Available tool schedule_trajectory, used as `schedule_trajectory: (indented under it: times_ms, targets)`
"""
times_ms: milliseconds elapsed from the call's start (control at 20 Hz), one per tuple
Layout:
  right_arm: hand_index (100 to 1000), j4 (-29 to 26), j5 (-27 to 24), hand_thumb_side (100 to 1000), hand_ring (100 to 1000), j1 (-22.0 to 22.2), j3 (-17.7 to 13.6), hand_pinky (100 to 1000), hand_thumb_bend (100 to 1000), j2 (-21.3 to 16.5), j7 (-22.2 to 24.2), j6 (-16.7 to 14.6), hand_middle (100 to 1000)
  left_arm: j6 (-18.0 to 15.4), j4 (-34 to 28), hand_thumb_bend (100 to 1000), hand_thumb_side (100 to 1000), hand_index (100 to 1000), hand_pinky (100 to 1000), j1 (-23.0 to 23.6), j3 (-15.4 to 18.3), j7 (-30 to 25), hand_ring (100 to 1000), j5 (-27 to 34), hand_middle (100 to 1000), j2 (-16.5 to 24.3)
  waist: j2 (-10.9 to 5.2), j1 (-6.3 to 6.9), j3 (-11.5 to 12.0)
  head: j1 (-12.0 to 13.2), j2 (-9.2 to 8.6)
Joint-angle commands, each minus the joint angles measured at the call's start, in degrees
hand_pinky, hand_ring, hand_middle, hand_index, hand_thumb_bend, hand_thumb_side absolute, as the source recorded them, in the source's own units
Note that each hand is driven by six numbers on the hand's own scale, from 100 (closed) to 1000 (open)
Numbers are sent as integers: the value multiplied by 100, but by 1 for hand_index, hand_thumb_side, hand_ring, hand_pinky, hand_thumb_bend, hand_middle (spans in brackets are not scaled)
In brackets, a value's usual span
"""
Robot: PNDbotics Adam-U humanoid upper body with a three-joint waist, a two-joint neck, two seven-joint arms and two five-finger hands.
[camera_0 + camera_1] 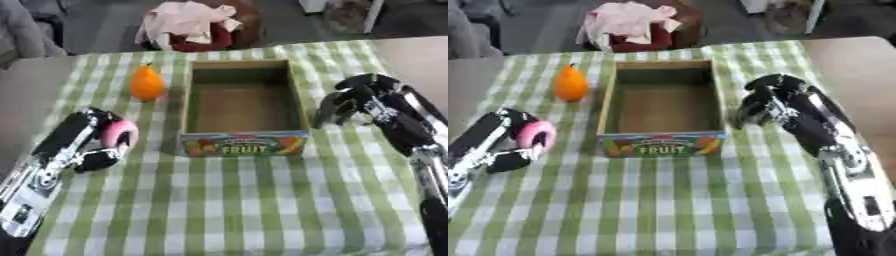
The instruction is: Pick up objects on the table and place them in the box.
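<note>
A cardboard box marked FRUIT sits in the middle of the checked cloth, open on top and with nothing inside. An orange pear-shaped fruit stands upright to the left of the box. My left hand lies at the left of the box with its fingers curled round a pink round object. My right hand hovers just right of the box with its fingers curled downward and nothing in them.
The green and white checked cloth covers the table, with bare room in front of the box. Behind the table's far edge stands a red seat with pale cloth heaped on it.
</note>
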Motion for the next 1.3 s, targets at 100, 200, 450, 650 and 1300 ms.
schedule_trajectory:
  times_ms: [100,200,450,650,1300]
  targets:
    - [699,-51,-6,465,641,-50,-10,579,209,-60,6,-1,676,98,-365,100,309,676,481,-236,94,-44,433,273,388,299,-76,-7,-2,-6,29]
    - [699,-52,-22,465,641,-55,23,579,208,-53,31,-3,676,73,-501,100,309,678,483,-436,50,-51,435,377,390,307,-92,-19,-40,49,29]
    - [699,-64,-70,463,641,-109,101,579,207,-24,102,-14,676,-34,-183,100,307,682,493,-1114,-142,-270,443,388,396,-36,-110,-59,-190,144,29]
    - [699,-79,-120,461,640,-149,144,579,209,-14,133,-23,676,-281,373,100,299,689,507,-1587,-281,-399,455,151,407,-439,-117,-71,-369,231,29]
    - [699,-114,-177,461,638,-190,198,578,208,1,177,-14,674,-1059,1841,100,156,772,593,-1966,-369,-613,603,-597,554,-1376,-74,-55,-679,338,29]
